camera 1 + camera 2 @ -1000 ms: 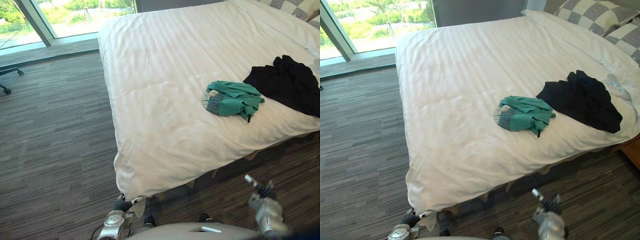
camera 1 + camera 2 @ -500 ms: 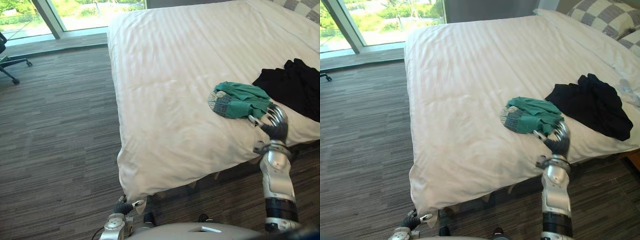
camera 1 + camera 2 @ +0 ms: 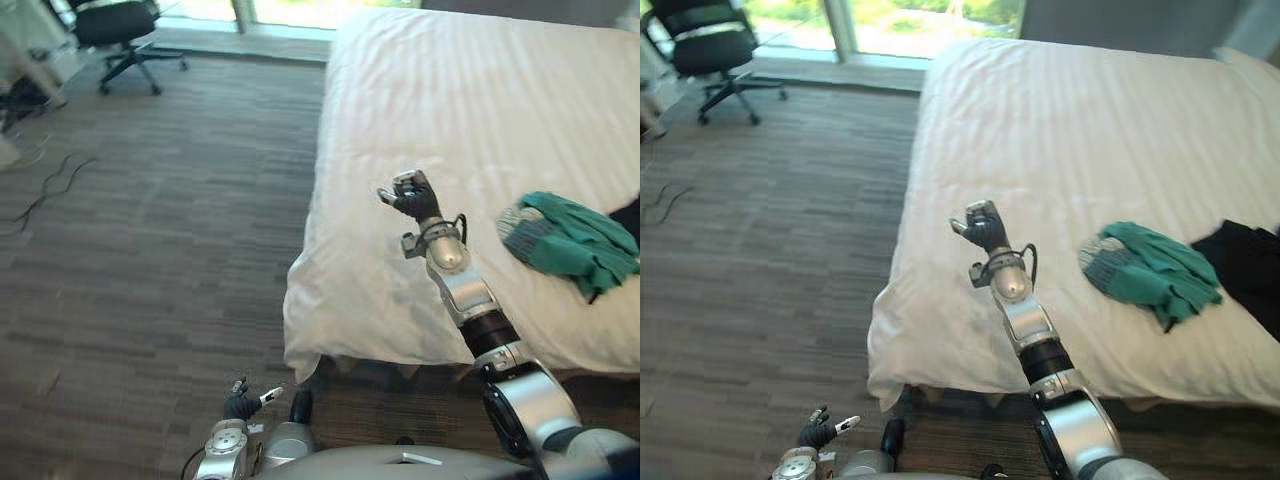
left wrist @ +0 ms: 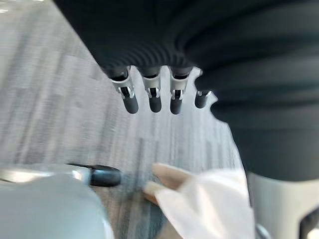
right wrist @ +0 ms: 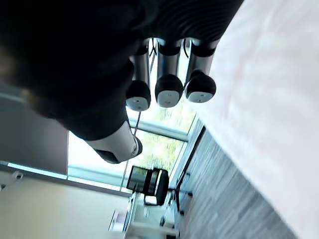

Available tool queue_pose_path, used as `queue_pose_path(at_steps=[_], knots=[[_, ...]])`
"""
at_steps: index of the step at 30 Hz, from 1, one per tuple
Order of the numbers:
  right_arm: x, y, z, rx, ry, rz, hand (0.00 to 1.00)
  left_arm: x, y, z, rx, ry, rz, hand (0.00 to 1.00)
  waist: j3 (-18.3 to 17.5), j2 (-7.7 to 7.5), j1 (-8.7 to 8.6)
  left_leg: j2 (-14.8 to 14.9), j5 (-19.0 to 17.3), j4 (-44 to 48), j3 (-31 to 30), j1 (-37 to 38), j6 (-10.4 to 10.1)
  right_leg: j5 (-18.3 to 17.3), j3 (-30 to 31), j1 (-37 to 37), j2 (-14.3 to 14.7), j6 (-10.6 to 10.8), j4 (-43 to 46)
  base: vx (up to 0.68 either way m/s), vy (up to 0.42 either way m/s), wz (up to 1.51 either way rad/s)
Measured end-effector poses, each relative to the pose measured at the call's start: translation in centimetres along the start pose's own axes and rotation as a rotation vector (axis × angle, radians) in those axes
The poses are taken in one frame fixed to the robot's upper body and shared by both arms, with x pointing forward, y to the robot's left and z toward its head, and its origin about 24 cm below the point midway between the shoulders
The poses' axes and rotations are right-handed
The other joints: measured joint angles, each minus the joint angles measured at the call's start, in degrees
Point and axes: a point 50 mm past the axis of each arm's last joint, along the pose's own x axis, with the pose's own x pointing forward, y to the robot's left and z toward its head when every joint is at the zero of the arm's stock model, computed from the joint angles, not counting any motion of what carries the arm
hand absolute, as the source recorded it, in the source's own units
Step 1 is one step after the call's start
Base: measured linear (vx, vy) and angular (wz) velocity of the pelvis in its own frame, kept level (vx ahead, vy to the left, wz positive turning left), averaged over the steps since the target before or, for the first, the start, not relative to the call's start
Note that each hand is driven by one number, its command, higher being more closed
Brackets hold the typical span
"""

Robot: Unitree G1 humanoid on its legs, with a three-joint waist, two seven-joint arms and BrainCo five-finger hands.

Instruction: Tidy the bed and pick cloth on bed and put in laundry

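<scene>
My right hand [image 3: 412, 195], curled and empty, hovers over the bed [image 3: 480, 100] near its corner edge, with free floor [image 3: 150, 250] left of it. It has moved off the green cloth [image 3: 570, 240]. My left hand [image 3: 240, 403] hangs relaxed.

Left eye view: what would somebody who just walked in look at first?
Probably the right hand, raised above the big white bed near its closest corner, fingers curled and holding nothing. Next comes the green cloth, bunched on the bed to the right of that hand and apart from it, with a black cloth just beyond. The left hand hangs low by the floor, fingers relaxed.
</scene>
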Motion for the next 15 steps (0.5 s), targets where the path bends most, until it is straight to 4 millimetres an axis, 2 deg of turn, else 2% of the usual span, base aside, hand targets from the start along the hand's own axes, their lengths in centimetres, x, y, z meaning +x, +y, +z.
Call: queue_pose_path(at_steps=[3,6,8,9,15], knots=[[1.2,0.3,0.6,0.065,0.006,0.011,1.0,0.0,0.2,0.0,0.032,-0.003,-0.006,0.0,1.4,-0.52,1.89,-0.7,1.2,0.0,-4.7,-2.3,-0.1,-0.9,-4.2,0.1,-0.1,0.3,1.1,-0.09,-0.005,0.79],[2.5,1.0,1.3,0.137,0.018,0.017,1.0,0.0,0.1,0.0,0.044,0.0,-0.013,0.0,3.8,-0.64,3.92,-0.7,1.7,0.0,-6.7,-3.6,-0.1,-2.1,-6.7,-0.5,-0.4,0.2,3.4,-0.08,0.013,0.52],[3.0,1.4,1.7,0.151,0.018,0.024,1.0,0.1,0.0,0.1,0.047,-0.002,-0.015,0.0,4.7,-0.52,4.69,-0.7,2.3,0.0,-7.7,-4.8,-0.1,-3.0,-7.7,-1.7,-0.7,0.1,5.3,-0.06,0.015,0.36],[3.4,1.5,2.1,0.189,0.02,0.015,1.0,0.1,0.0,0.2,0.051,-0.006,-0.016,0.0,5.5,-0.59,5.93,-0.7,2.8,0.0,-8.1,-5.9,-0.1,-3.9,-8.1,-3.1,-1.2,0.1,7.2,-0.05,0.017,0.25],[4.7,1.3,2.7,0.21,0.043,-0.007,1.0,0.5,-0.1,2.3,0.073,-0.088,-0.025,0.0,9.8,-0.11,7.37,-1.2,4.8,0.0,-9.8,-8.7,-0.4,-7.4,-9.4,-7.4,-3.6,-0.1,14.6,-0.04,0.006,0.19]])
